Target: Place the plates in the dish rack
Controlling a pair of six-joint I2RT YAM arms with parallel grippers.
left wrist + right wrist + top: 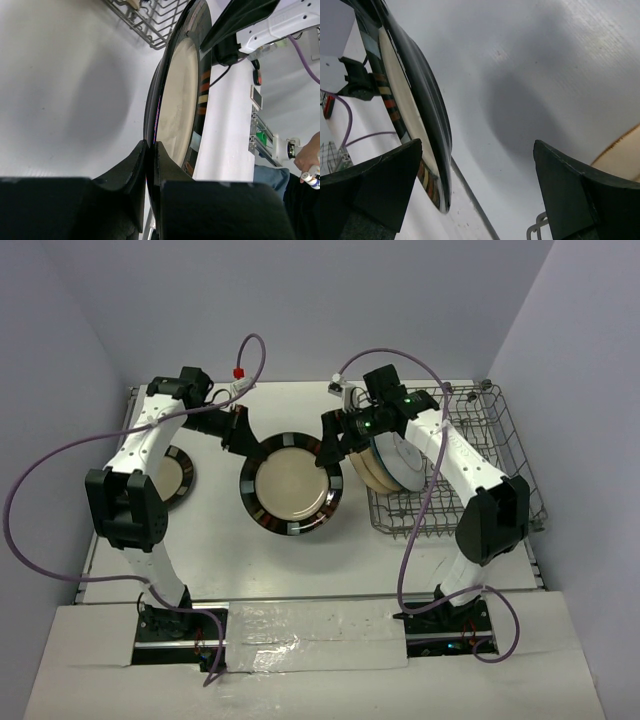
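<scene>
A dark striped-rim plate (pixel 291 485) with a beige centre is held tilted above the table's middle. My left gripper (pixel 240 436) is shut on its upper left rim; in the left wrist view the fingers (pixel 141 165) pinch the edge of the plate (pixel 180 95). My right gripper (pixel 336 438) is open at the plate's upper right rim. In the right wrist view the plate's rim (pixel 422 105) lies between the jaws, close to the left finger (pixel 385 185) and far from the other. The dish rack (pixel 505 430) stands at the right, with beige plates (pixel 375 475) upright in it.
A second striped-rim plate (pixel 180 478) lies flat at the left, partly under my left arm. A pale plate (pixel 408 462) stands in the rack behind the beige ones. The rack's corner (pixel 150 20) shows past the held plate. Purple cables loop over both arms.
</scene>
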